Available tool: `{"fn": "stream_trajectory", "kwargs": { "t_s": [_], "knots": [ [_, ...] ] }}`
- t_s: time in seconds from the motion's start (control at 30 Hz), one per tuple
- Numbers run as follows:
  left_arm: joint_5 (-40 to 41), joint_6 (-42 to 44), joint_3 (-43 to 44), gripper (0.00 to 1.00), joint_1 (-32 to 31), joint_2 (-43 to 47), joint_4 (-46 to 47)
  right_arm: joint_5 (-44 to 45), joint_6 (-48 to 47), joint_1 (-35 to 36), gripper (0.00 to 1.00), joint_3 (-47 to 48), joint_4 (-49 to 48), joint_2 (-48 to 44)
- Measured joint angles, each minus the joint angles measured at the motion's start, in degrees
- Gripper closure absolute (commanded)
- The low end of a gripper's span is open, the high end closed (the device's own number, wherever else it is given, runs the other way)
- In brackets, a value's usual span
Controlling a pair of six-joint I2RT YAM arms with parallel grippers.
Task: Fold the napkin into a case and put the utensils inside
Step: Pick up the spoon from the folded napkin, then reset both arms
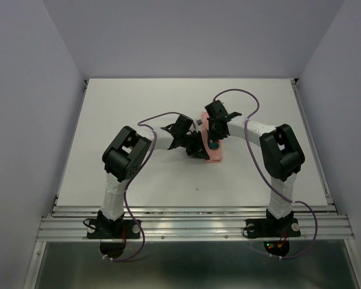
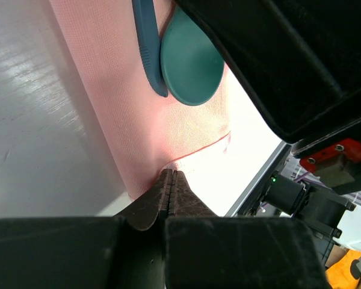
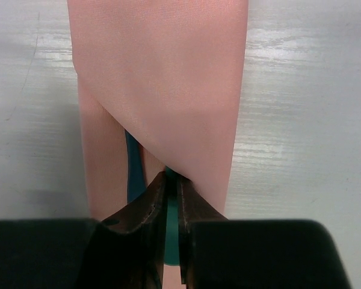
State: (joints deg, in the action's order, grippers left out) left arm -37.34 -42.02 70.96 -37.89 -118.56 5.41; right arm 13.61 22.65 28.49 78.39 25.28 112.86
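At the middle of the bench the napkin lies folded into a narrow salmon-pink strip, with a slanted flap across its front in the right wrist view, so it already reads as a case. Both arms meet over it.

Teal utensils sit at the napkin. A round spoon and a darker handle rest on the cloth in the left wrist view. Both run in under the flap.

The left fingers are pressed together and seem to nip the napkin's near edge, which rises in a small peak at their tips. The right fingers are almost closed, pinching the teal utensil by its thin handle.

The cloth looks thin, soft and light. It will likely sag, crease and drag along with whatever slides over it, so it is best held at an edge or corner, close to the pocket mouth. The utensils look stiff, light and smooth. The handle is the place to grip, though it may twist between the fingers.

The bench is plain white and smooth, with a faint sheen, so the napkin may slip on it. Pale lilac walls close in three sides, and a metal rail runs along the near edge.
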Motion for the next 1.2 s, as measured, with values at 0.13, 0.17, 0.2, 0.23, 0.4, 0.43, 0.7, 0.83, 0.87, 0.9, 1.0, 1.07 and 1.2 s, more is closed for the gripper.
{"fn": "stream_trajectory", "kwargs": {
  "t_s": [0.13, 0.17, 0.2, 0.23, 0.4, 0.43, 0.7, 0.83, 0.87, 0.9, 1.0, 1.07, 1.2],
  "knots": [
    [-0.13, 0.02, 0.0, 1.0, 0.0, -0.09, 0.02, 0.09, 0.0, 0.0, 0.73, 0.28, -0.15, 0.35],
    [-0.17, 0.02, 0.0, 1.0, 0.0, -0.17, 0.04, 0.07, 0.0, 0.0, 0.72, 0.39, -0.2, 0.44],
    [-0.22, 0.02, 0.02, 1.0, 0.0, -0.22, 0.04, 0.02, 0.0, 0.0, 0.71, 0.46, -0.22, 0.52],
    [-0.28, 0.02, 0.02, 1.0, 0.0, -0.24, 0.07, -0.07, 0.02, 0.0, 0.68, 0.5, -0.24, 0.52],
    [-0.42, 0.09, 0.04, 1.0, 0.0, -0.31, 0.07, -0.63, 0.33, 0.0, 0.61, 0.52, -0.37, 0.52],
    [-0.44, 0.13, 0.07, 1.0, 0.0, -0.33, 0.07, -0.74, 0.48, 0.0, 0.59, 0.52, -0.37, 0.52],
    [-0.55, 0.83, 0.68, 1.0, -0.02, -0.52, -0.74, -2.73, 2.03, -0.02, 0.46, -0.24, -0.11, -1.42],
    [-0.31, 1.31, 1.2, 1.0, -0.04, -0.52, -1.77, -2.93, 2.64, -0.02, 0.44, -0.46, 0.87, -4.07],
    [-0.26, 1.44, 1.27, 1.0, -0.04, -0.52, -1.97, -2.91, 2.8, -0.02, 0.43, -0.57, 1.22, -4.96],
    [-0.26, 1.53, 1.33, 1.0, -0.04, -0.52, -2.08, -2.89, 2.91, -0.02, 0.43, -0.74, 1.44, -5.6],
    [-0.13, 1.77, 1.53, 1.0, -0.04, -0.52, -2.51, -2.6, 3.23, -0.02, 0.39, -2.4, 1.79, -8.39],
    [-0.11, 1.95, 1.62, 1.0, -0.04, -0.52, -2.73, -1.84, 3.43, -0.02, 0.34, -3.56, 2.49, -10.4],
    [0.37, 2.89, 2.54, 1.0, -0.13, -0.52, -4.66, 0.98, 4.33, -0.44, 0.12, -6.45, 3.23, -15.08]
  ]
}}
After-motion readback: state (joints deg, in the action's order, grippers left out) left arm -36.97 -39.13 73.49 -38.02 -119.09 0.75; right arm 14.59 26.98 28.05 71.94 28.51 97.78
